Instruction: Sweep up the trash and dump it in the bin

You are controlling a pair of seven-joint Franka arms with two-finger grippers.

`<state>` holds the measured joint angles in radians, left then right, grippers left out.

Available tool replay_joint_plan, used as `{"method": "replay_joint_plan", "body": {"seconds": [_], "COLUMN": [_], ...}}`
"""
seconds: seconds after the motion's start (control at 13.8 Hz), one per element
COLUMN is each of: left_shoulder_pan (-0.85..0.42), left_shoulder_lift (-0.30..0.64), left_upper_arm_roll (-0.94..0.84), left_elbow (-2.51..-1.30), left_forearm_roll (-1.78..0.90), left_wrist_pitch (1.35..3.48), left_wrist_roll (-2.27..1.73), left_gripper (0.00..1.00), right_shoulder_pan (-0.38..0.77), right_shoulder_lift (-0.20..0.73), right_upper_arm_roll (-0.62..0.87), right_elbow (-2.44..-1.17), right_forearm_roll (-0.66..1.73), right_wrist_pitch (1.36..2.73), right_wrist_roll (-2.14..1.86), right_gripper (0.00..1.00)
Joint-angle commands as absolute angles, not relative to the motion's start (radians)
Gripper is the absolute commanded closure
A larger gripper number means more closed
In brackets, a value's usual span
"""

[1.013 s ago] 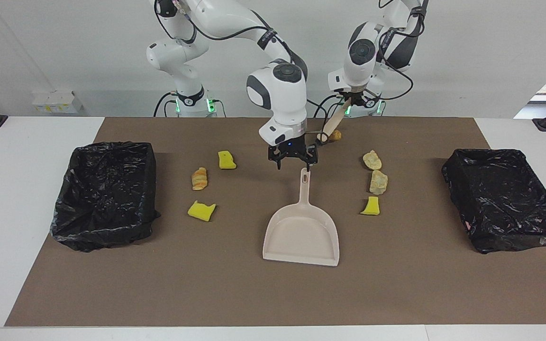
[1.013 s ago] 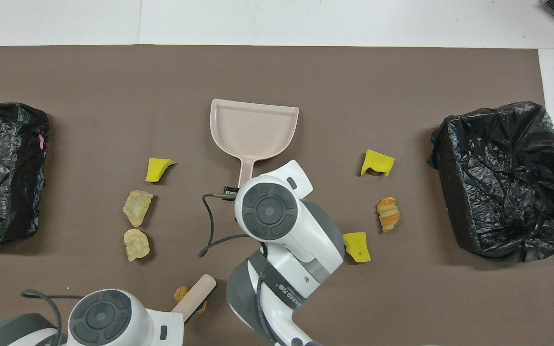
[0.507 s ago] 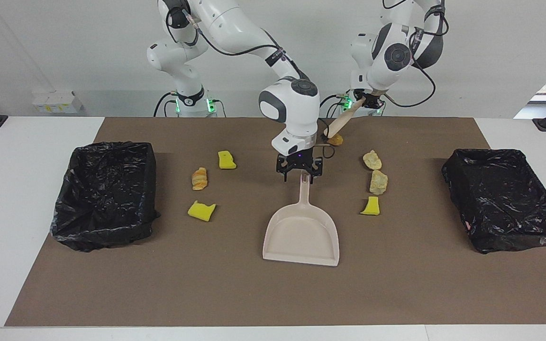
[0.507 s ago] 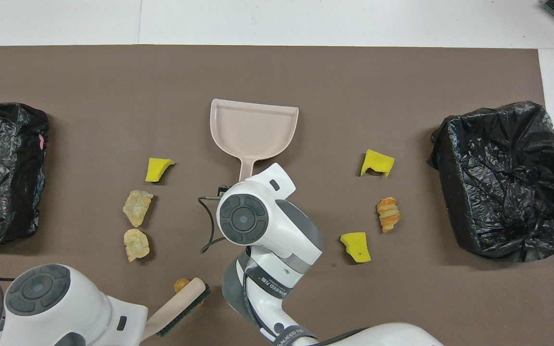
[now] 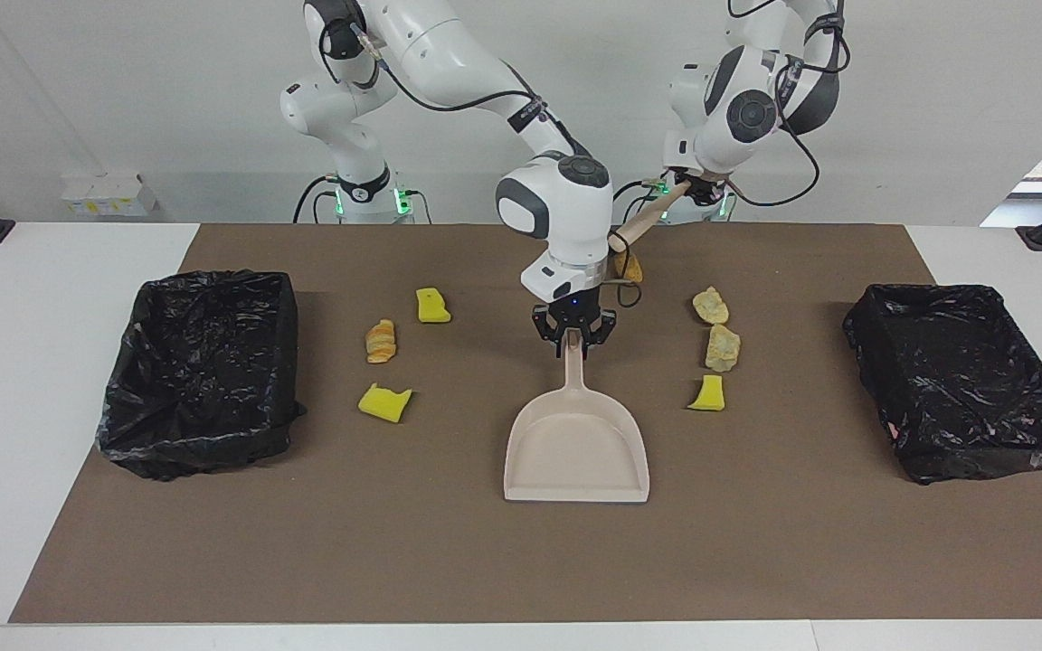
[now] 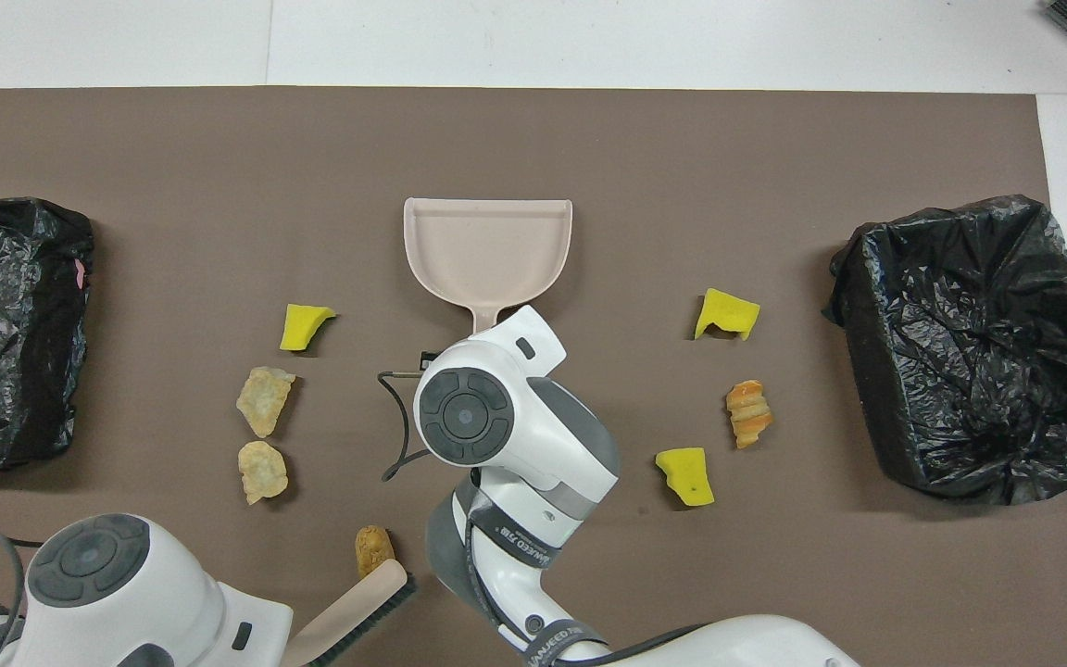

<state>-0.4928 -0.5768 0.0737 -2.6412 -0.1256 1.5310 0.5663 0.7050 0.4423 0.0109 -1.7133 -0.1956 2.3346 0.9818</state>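
Observation:
The beige dustpan [image 5: 575,448] [image 6: 487,245] lies flat mid-mat, its mouth facing away from the robots. My right gripper [image 5: 573,337] is closing on its handle; in the overhead view the wrist hides this grip. My left gripper [image 5: 697,187] is shut on the brush [image 5: 640,226] [image 6: 353,613], held slanted down over a brown lump [image 5: 629,265] [image 6: 371,548]. Other trash lies on the mat: yellow sponge chunks [image 5: 433,306] [image 5: 383,401] [image 5: 708,394], a croissant-like piece [image 5: 381,341] and two tan lumps [image 5: 710,306] [image 5: 722,347].
Two bins lined with black bags stand on the brown mat, one at the right arm's end [image 5: 200,371] [image 6: 969,352] and one at the left arm's end [image 5: 964,380] [image 6: 6,329]. Open mat lies between the dustpan's mouth and the table edge farthest from the robots.
My right gripper came down on the dustpan handle and is closing on it; the pan turned slightly straighter. My left arm drew the brush back toward the robots, uncovering the brown lump.

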Motion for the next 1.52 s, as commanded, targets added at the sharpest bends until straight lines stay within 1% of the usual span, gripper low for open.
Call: {"method": "replay_joint_plan", "body": {"seconds": [0.0,0.14,0.36,0.51,0.65,0.72,0.87,1.01,1.16,1.3,1.37,1.45], "left_shoulder_pan": [-0.544,-0.554,-0.535,-0.459,-0.41,-0.369,-0.344,-0.28,-0.23,-0.21,-0.183,-0.169], "left_shoulder_lift": [-0.603,-0.574,-0.548,-0.502,-0.45,-0.398,-0.289,-0.212,-0.129,-0.1,-0.1,-0.109], "left_upper_arm_roll": [0.075,0.083,0.086,0.086,0.087,0.086,0.087,0.086,0.086,0.087,0.087,0.089], "left_elbow": [-2.686,-2.7,-2.724,-2.714,-2.691,-2.647,-2.527,-2.433,-2.295,-2.145,-2.091,-2.073], "left_forearm_roll": [-0.146,-0.146,-0.146,-0.144,-0.13,-0.118,-0.091,-0.074,-0.06,-0.061,-0.06,-0.06], "left_wrist_pitch": [1.583,1.637,1.673,1.744,1.843,1.882,1.89,1.902,1.829,1.722,1.673,1.643], "left_wrist_roll": [0.565,0.542,0.549,0.578,0.652,0.681,0.707,0.724,0.771,0.772,0.767,0.753], "left_gripper": [1.0,1.0,1.0,1.0,1.0,1.0,1.0,1.0,1.0,1.0,1.0,1.0], "right_shoulder_pan": [0.687,0.677,0.631,0.612,0.586,0.574,0.549,0.529,0.526,0.528,0.528,0.522], "right_shoulder_lift": [0.44,0.42,0.344,0.287,0.252,0.244,0.245,0.245,0.245,0.235,0.23,0.229], "right_upper_arm_roll": [0.017,0.014,0.015,0.014,0.015,0.015,0.017,0.015,0.014,0.014,0.014,0.014], "right_elbow": [-1.695,-1.697,-1.716,-1.752,-1.766,-1.766,-1.766,-1.764,-1.761,-1.761,-1.761,-1.766], "right_forearm_roll": [-0.216,-0.215,-0.209,-0.199,-0.199,-0.199,-0.177,-0.132,-0.132,-0.133,-0.133,-0.133], "right_wrist_pitch": [2.318,2.304,2.196,2.12,2.07,2.042,2.013,2.005,1.979,1.944,1.925,1.921], "right_wrist_roll": [0.928,0.857,0.709,0.484,0.335,0.245,-0.011,-0.179,-0.274,-0.305,-0.336,-0.394], "right_gripper": [1.0,1.0,1.0,1.0,1.0,1.0,1.0,1.0,1.0,1.0,1.0,1.0]}}
